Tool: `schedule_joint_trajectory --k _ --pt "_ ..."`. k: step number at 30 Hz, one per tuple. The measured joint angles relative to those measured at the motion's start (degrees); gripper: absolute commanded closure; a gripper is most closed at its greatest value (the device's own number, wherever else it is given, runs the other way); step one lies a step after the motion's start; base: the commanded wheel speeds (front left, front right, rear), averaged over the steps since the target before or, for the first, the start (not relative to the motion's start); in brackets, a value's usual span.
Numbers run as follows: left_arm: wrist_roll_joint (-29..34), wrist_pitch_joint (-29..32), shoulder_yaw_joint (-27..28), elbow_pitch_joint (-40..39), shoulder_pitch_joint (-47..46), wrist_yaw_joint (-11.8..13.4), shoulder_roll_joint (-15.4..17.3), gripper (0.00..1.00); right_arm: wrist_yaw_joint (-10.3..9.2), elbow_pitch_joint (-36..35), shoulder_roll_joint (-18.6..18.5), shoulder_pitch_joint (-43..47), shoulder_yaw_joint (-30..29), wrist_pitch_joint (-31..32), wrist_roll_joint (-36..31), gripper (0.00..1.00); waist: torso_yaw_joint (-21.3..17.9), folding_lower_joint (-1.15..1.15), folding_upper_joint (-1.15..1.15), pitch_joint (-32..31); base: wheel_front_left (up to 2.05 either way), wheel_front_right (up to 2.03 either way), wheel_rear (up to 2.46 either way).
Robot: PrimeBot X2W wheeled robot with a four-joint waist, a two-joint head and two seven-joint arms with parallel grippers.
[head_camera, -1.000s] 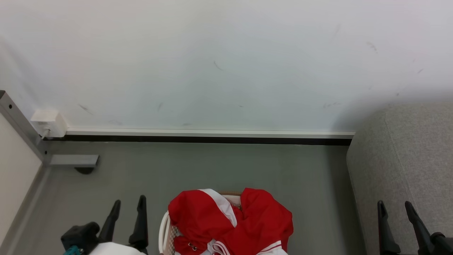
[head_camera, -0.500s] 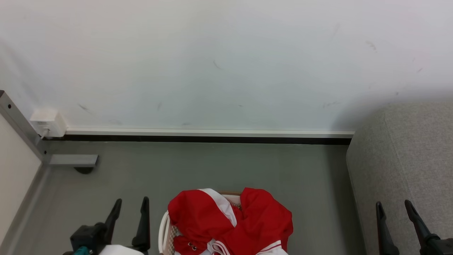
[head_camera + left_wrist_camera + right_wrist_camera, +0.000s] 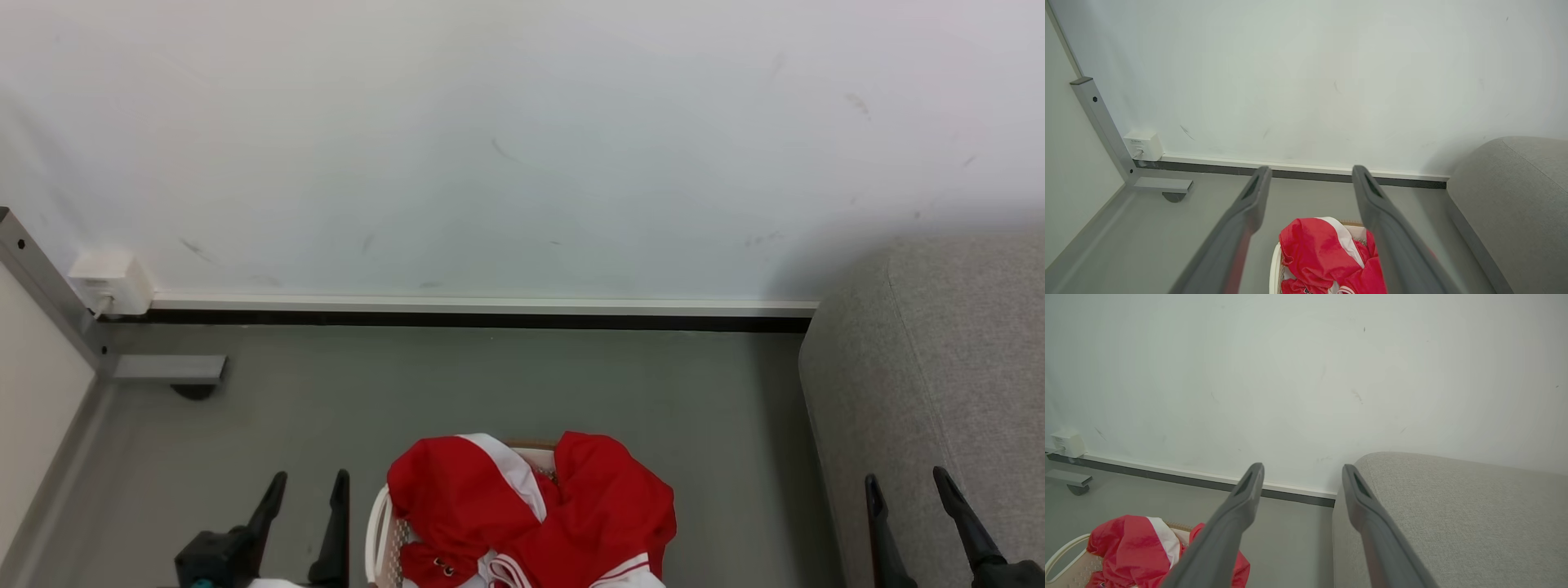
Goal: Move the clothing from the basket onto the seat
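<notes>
Edging inward, the left gripper [image 3: 310,480] has neared the basket [image 3: 375,523], fingers apart and empty (right gripper [image 3: 906,482] likewise, beside the sofa [image 3: 939,351]). The clothing [image 3: 531,506] lies heaped inside; best pinch a raised fold, then lift clear of the rim.

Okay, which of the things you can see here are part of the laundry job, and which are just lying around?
For the job: clothing, basket, seat, left gripper and right gripper, both open.

Just there: wall box, frame foot, skirting.
</notes>
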Motion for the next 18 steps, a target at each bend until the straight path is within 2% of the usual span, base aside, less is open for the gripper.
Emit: schedule_joint_trajectory --k 18 --pt "5.23 -1.8 1.58 2.25 -0.03 -2.02 -1.26 0.0 0.0 0.26 -0.21 1.19 -0.83 -1.62 -2.68 0.0 0.03 0.0 0.0 0.23 0.0 0.0 0.0"
